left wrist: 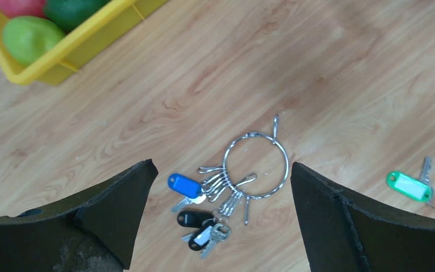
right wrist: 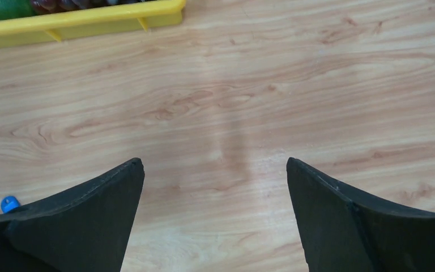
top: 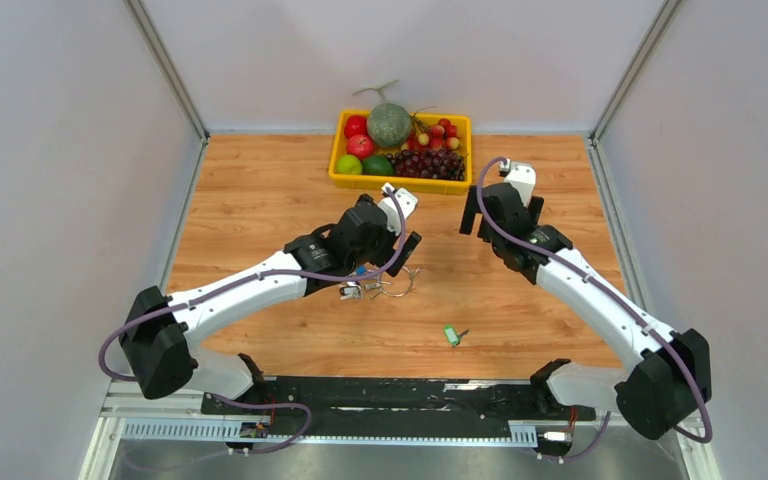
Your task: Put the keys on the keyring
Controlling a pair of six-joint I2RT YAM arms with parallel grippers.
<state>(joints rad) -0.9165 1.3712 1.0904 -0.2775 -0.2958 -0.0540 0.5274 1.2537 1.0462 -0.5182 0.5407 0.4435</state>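
Two open claws: left claw (left wrist: 221, 165) above keyring (left wrist: 286, 170), right claw (right wrist: 213, 161) aside

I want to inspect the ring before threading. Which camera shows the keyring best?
Left wrist: the keyring lies whole and sharp on the table in mid-frame. Top external shows it only as a tiny glint beside the left arm. Right wrist does not show it.

Overhead, close downward wrist views, basket (top: 400, 185) shared
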